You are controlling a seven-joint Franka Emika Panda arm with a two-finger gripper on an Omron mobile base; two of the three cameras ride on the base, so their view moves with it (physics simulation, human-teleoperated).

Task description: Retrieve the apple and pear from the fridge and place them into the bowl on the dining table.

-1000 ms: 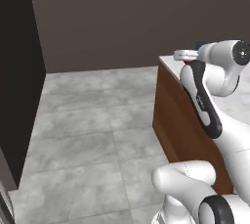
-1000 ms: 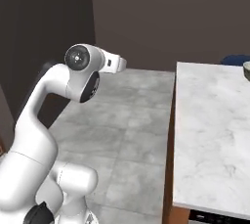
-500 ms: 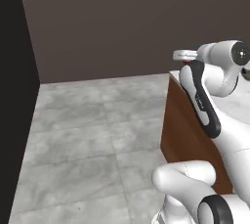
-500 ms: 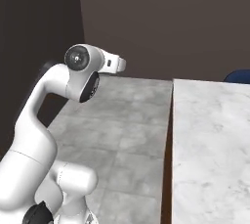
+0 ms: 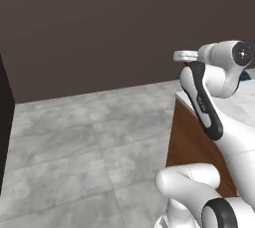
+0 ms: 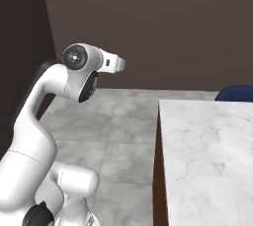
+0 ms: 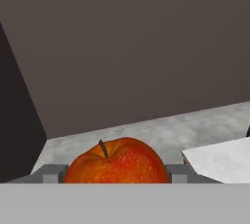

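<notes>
Transport phase of the fruit retrieval. The pincer [image 7: 117, 175] is clenched on the apple [image 7: 117, 163], which sits red-orange and stem-up between the two grey finger tips [image 7: 52, 174] at the bottom of the hand view; the fingers [image 7: 177, 173] press its flanks on either side. Beyond the fruit lie the grey tiled floor [image 5: 89, 147], a dark wall, and one pale corner of the dining table [image 7: 219, 162], the white marble surface on a wooden base that also occupies the lower right of the right base view [image 6: 207, 161]. In the left base view the arm is folded high, the hand [image 5: 185, 56] held level over the floor, still short of the surface, a sliver of red visible beneath it. The principal hazard, as judged here, is loss of the apple: a round, smooth fruit gripped only at two narrow contacts may roll or slip out if the base turns or stops abruptly, and it would then fall to the floor or strike the table's edge. A second hazard is a premature release, since the apple would roll freely on bare marble and could travel off the edge. A third is collision of the folded elbow or the hand with the table's corner as the base closes in.
</notes>
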